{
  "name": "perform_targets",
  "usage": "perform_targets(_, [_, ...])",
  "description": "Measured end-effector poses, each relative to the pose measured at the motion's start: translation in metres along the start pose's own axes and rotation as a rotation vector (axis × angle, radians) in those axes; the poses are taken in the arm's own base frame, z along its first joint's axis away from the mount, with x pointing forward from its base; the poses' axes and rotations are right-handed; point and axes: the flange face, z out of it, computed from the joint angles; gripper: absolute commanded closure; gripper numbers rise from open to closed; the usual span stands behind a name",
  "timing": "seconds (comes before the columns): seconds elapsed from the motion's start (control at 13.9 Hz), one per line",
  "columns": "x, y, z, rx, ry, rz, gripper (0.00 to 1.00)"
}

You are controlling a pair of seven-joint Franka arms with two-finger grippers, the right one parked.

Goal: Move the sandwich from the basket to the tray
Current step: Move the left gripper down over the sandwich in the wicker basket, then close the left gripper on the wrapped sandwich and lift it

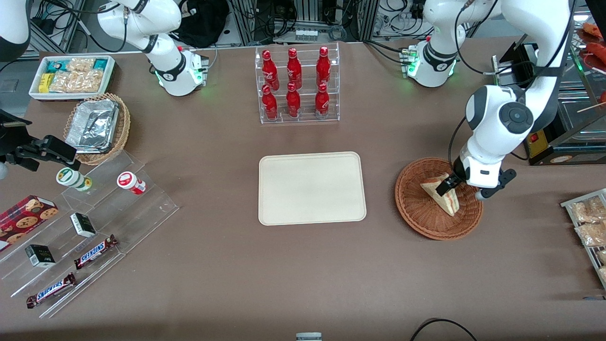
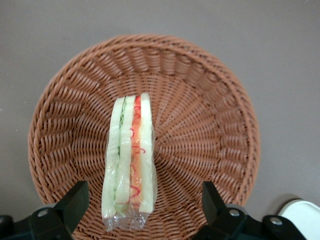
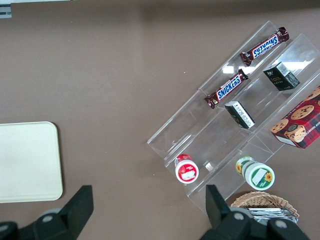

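Note:
The sandwich (image 1: 441, 193) (image 2: 129, 155), a plastic-wrapped wedge of white bread with red and green filling, stands on edge in the reddish-brown wicker basket (image 1: 423, 223) (image 2: 210, 115). My left gripper (image 1: 463, 189) (image 2: 144, 200) is well above the basket and open. Its black fingers (image 2: 75, 197) are still above the sandwich, with no contact. The cream tray (image 1: 312, 187) (image 3: 27, 160) lies flat at the table's middle, beside the basket toward the parked arm's end, with nothing on it.
A clear rack of red bottles (image 1: 296, 85) stands farther from the front camera than the tray. Toward the parked arm's end are a tan basket with a foil container (image 1: 97, 127), a white snack box (image 1: 71, 76) and acrylic steps with snacks (image 1: 90, 227). Packaged snacks (image 1: 589, 220) lie at the working arm's edge.

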Motion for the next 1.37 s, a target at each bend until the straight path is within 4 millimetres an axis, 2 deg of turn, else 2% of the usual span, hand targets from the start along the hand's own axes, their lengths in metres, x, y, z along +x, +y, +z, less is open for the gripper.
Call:
perform_targets(0.29, [-0.006, -0.004, 0.031, 0.031, -0.054, -0.002, 0.00])
perform_targets(0.36, [-0.007, -0.005, 0.037, 0.037, -0.065, -0.003, 0.20])
perform_targets(0.43, [-0.008, -0.006, 0.043, 0.042, -0.075, -0.004, 0.56])
perform_targets(0.5, [-0.009, -0.007, 0.048, 0.047, -0.083, -0.006, 0.78])
perform_targets(0.58, [-0.009, -0.007, 0.051, 0.049, -0.089, -0.008, 0.85])
perform_targets(0.79, [-0.008, -0.008, 0.052, 0.050, -0.090, -0.011, 0.93])
perform_targets(1.08, [-0.003, -0.005, 0.045, 0.046, -0.083, -0.013, 0.94])
perform_targets(1.22, [0.009, 0.002, 0.022, 0.075, -0.103, -0.015, 0.94])
perform_targets(1.37, [0.027, 0.016, -0.023, 0.105, -0.120, -0.017, 0.93])
